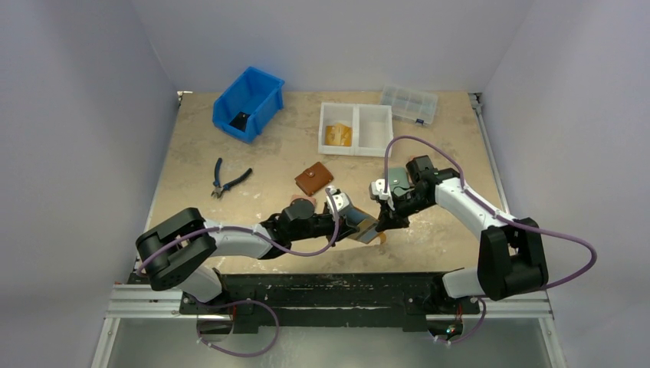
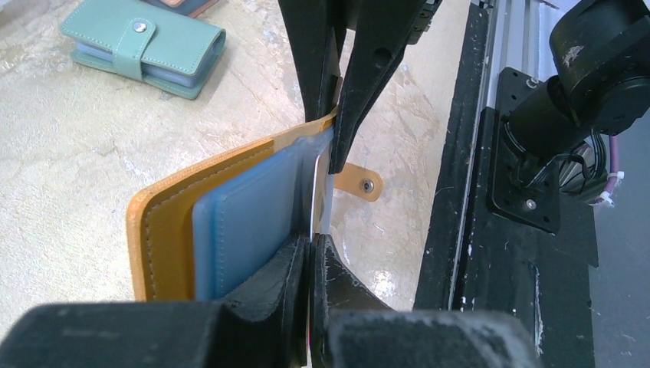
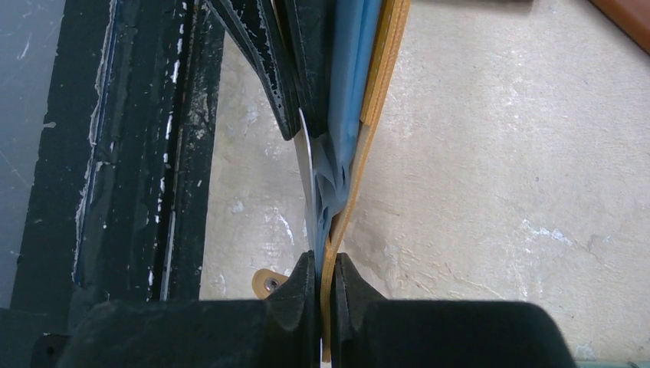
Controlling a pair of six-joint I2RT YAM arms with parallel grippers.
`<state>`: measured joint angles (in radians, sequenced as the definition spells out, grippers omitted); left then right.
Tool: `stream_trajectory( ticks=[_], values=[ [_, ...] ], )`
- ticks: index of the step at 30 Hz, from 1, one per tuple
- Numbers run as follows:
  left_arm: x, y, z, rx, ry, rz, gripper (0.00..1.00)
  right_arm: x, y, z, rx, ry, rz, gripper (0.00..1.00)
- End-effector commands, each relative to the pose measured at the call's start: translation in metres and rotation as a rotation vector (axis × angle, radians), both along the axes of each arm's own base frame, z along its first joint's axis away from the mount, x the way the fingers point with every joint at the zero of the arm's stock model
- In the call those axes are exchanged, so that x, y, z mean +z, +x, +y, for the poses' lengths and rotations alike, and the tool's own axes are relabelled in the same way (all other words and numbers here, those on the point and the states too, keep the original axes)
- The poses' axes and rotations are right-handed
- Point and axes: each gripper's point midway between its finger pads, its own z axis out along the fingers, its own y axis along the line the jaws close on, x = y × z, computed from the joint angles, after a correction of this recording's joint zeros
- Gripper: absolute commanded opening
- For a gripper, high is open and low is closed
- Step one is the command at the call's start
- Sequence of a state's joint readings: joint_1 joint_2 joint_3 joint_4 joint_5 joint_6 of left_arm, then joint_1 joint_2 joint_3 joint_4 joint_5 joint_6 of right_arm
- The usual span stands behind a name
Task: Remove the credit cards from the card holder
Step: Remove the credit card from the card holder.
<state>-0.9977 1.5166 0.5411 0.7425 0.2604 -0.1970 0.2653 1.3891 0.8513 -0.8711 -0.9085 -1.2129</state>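
The mustard-orange card holder [image 2: 165,230] hangs open between my two grippers above the table's near edge; it also shows in the top view [image 1: 368,228]. Its bluish sleeves [image 2: 245,222] fan out, and the snap tab [image 2: 360,182] hangs free. My left gripper [image 2: 310,239] is shut on the thin edge of a pale credit card [image 2: 316,188] at the sleeves. My right gripper [image 3: 327,257] is shut on the holder's orange cover [image 3: 375,92] and a sleeve. In the top view the left gripper [image 1: 351,218] and right gripper [image 1: 383,222] face each other closely.
A teal wallet [image 2: 142,46] lies behind the holder. A brown wallet [image 1: 314,179], a pink one [image 1: 300,202], pliers [image 1: 230,182], a blue bin [image 1: 249,103], a white tray [image 1: 375,126] holding orange cards [image 1: 338,135], and a clear box [image 1: 408,103] lie farther back. A black rail [image 2: 475,230] edges the table.
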Motion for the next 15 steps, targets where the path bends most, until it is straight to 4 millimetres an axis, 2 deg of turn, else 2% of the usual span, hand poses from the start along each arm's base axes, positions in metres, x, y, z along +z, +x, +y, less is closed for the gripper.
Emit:
stream_trajectory(
  ticks=[1, 8, 15],
  values=[
    [0.024, 0.001, 0.0, -0.004, -0.063, -0.067, 0.0, 0.02, 0.002, 0.007, 0.028, 0.054, -0.032, 0.0],
    [0.023, -0.006, 0.002, -0.023, -0.063, -0.042, 0.09, 0.019, 0.001, 0.006, 0.035, 0.051, -0.024, 0.0],
    [0.021, -0.01, -0.003, -0.055, -0.063, -0.015, 0.1, 0.019, -0.001, 0.006, 0.042, 0.054, -0.018, 0.0]
  ],
)
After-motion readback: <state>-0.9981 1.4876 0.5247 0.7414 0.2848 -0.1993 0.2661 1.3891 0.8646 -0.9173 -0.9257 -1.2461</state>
